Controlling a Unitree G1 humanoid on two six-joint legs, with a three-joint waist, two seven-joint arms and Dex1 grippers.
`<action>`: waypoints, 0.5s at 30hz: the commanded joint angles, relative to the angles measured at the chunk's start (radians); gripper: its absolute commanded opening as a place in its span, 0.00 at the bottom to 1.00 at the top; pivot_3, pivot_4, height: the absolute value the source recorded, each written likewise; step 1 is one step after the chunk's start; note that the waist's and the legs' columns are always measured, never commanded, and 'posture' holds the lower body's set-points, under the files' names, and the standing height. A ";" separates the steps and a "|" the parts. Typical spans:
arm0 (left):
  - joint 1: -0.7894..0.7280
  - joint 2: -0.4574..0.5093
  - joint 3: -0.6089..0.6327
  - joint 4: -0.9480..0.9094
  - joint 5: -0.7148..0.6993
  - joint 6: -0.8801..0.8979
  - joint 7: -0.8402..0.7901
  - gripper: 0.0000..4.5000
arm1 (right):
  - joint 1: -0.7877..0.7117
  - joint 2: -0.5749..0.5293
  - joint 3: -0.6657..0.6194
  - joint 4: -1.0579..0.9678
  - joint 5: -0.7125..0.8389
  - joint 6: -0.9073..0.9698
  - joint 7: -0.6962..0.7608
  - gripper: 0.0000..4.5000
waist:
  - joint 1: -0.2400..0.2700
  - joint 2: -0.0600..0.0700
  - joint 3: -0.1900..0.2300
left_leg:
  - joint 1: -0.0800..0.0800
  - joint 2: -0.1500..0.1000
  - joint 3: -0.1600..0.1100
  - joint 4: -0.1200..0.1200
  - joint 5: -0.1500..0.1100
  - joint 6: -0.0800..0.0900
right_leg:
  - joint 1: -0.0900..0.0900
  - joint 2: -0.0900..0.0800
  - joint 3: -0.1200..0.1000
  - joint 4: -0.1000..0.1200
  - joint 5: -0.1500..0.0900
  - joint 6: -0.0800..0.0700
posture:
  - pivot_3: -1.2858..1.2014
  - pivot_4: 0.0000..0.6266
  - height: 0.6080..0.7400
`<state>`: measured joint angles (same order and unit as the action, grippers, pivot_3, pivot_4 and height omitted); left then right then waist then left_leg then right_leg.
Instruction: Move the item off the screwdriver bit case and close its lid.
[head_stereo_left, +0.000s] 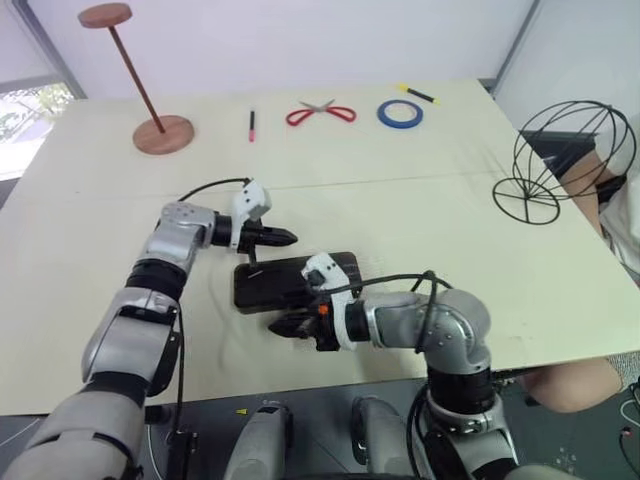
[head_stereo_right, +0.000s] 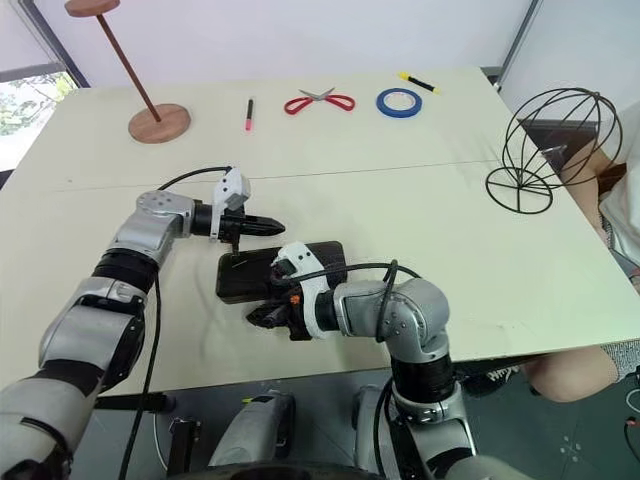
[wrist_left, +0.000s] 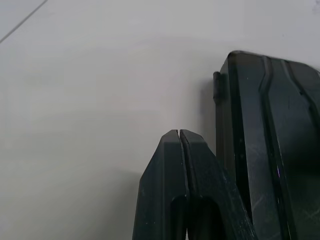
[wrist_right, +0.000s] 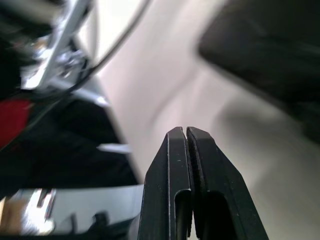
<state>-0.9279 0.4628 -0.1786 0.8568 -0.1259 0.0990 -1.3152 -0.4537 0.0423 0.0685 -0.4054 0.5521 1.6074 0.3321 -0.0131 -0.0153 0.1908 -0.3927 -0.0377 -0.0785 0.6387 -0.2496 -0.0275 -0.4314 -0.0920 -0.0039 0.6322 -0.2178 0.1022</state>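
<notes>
The screwdriver bit case (head_stereo_left: 290, 283) lies flat near the table's front edge, a dark rectangle with its lid (wrist_left: 270, 140) down and a small latch (wrist_left: 217, 86) on its edge. The item (head_stereo_left: 558, 160), a black wire globe cage, stands apart on the table at the far right. My left gripper (head_stereo_left: 291, 238) is shut and empty, hovering just behind the case's far edge. By the case's near edge my right gripper (head_stereo_left: 273, 326) is shut and empty too, its tips (wrist_right: 186, 131) pressed together above the table top.
A wooden stand (head_stereo_left: 150, 120), a red pen (head_stereo_left: 252, 124), red scissors (head_stereo_left: 320, 112), a blue tape roll (head_stereo_left: 399, 113) and a yellow marker (head_stereo_left: 418, 94) line the back. A person (head_stereo_left: 612, 185) sits at the right edge behind the cage.
</notes>
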 joint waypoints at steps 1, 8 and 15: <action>-0.037 -0.004 0.014 0.000 0.011 -0.029 -0.007 0.00 | 0.014 0.046 -0.034 0.002 -0.018 0.007 -0.087 0.02 | -0.001 0.000 0.000 | 0.000 0.000 0.000 0.000 0.000 0.000 | 0.000 0.000 0.000 0.000 0.000 0.000 | 0.52 0.24 1.00; -0.045 -0.025 0.020 0.005 0.018 -0.045 0.000 0.00 | 0.047 0.056 -0.049 -0.003 -0.011 0.007 -0.176 0.02 | -0.007 0.000 0.000 | 0.000 0.000 0.000 0.000 0.000 0.000 | 0.000 0.000 0.000 0.000 0.000 0.000 | 0.52 0.24 1.00; -0.025 -0.044 0.011 -0.011 0.022 -0.053 -0.011 0.00 | 0.051 0.048 -0.056 -0.005 0.007 0.007 -0.212 0.02 | -0.007 0.000 0.000 | 0.000 0.000 0.000 0.000 0.000 0.000 | 0.000 0.001 0.000 0.000 0.000 0.000 | 0.52 0.24 1.00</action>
<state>-0.9495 0.4201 -0.1774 0.8676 -0.1045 0.0590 -1.3157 -0.4029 0.0893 0.0214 -0.3885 0.5503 1.6076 0.1305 -0.0200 -0.0153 0.1908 -0.3925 -0.0373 -0.0787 0.6385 -0.2497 -0.0273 -0.4315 -0.0914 -0.0039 0.6324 -0.2178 0.1022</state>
